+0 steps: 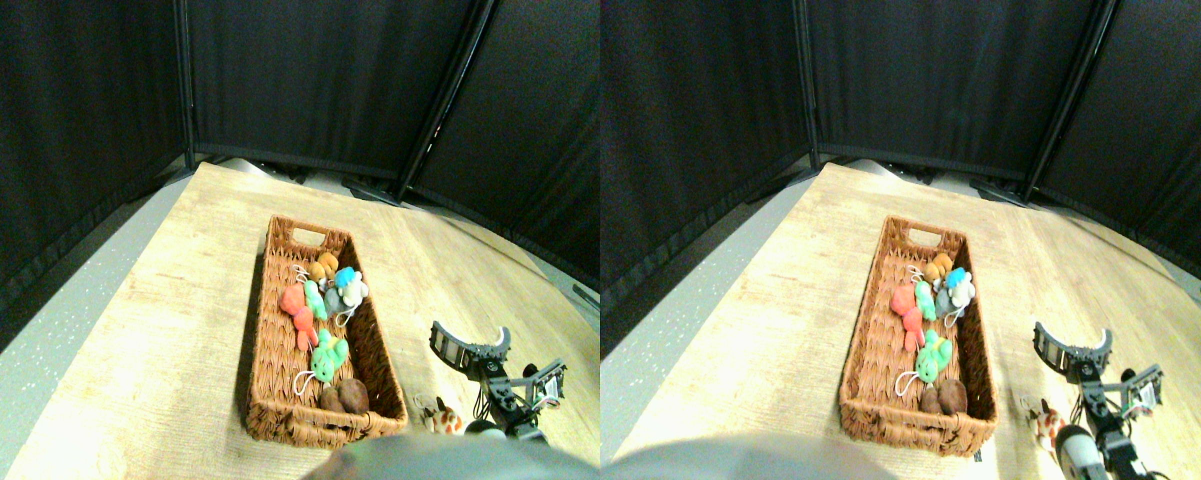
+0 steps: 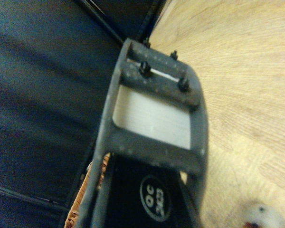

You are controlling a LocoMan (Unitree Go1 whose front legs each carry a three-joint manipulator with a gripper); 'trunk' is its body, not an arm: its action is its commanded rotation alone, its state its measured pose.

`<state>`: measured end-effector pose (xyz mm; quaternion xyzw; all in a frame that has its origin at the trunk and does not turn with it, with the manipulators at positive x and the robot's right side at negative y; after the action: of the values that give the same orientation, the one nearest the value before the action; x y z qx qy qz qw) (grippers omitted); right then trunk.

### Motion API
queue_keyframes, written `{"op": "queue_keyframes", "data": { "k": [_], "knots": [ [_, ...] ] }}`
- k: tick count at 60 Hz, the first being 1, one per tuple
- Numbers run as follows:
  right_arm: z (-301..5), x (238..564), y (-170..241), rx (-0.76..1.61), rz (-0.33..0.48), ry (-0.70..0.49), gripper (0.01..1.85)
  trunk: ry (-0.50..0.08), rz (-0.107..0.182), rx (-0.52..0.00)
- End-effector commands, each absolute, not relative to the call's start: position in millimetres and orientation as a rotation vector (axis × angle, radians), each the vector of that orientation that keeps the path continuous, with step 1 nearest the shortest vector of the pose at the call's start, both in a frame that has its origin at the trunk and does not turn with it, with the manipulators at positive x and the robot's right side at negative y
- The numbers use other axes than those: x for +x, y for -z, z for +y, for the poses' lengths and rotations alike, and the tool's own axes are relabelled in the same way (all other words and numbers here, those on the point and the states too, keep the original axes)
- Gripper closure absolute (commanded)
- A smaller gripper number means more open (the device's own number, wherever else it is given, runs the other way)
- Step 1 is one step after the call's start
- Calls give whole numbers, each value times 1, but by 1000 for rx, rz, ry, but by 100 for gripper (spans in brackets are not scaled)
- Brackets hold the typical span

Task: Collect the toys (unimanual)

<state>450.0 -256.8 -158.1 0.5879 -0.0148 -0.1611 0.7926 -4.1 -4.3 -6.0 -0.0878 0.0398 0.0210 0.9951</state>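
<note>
Black fabric screens (image 1: 310,80) on dark poles wall in the back and both sides of the scene. In front of them lies the light wood-grain desk (image 1: 140,330), with a speckled grey floor (image 1: 30,370) showing along its left edge.

On the desk stands the long brown woven wicker basket (image 1: 278,400), its far end wall cut with a handle slot. Several small plush toys lie inside it: an orange-brown one (image 1: 323,266) nearest the far end, a grey toy with a blue-and-white piece (image 1: 346,289) just beside it, a red-orange one (image 1: 297,310) against the left wall with a small green one (image 1: 315,298) touching it, a larger green toy (image 1: 329,357) with a white string loop further forward, and a dark brown one (image 1: 346,397) at the near end.

Outside the basket, near its front right corner, a white-and-orange spotted plush toy (image 1: 443,416) lies on the desk.

The robot's black metal hand (image 1: 470,341) stands to the right of the basket, raised above the desk, its two curved jaws spread apart and holding nothing. In the wrist view the dark open frame of one jaw fills the middle, with a strip of wicker beside it.
</note>
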Motion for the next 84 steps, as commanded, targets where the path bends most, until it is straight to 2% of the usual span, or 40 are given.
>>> {"op": "queue_keyframes", "data": {
  "k": [1, 7, 27, 33, 36, 50, 61, 84],
  "knots": [
    [-256, 445, 151, 1261, -51, 320, 93, -30, 99, -198],
    [-257, 433, 151, 1282, -27, 348, 89, -22, 105, -201],
    [-260, 402, 162, 1404, 61, 412, 92, -31, 112, -221],
    [-255, 394, 168, 1435, 117, 402, 97, -34, 113, -225],
    [-254, 392, 175, 1463, 148, 402, 92, -37, 114, -229],
    [-262, 391, 210, 1474, 245, 409, 93, -49, 113, -239],
    [-271, 393, 237, 1423, 312, 492, 93, -65, 112, -254],
    [-272, 405, 259, 1416, 380, 521, 105, -87, 114, -280]
  ]
}}
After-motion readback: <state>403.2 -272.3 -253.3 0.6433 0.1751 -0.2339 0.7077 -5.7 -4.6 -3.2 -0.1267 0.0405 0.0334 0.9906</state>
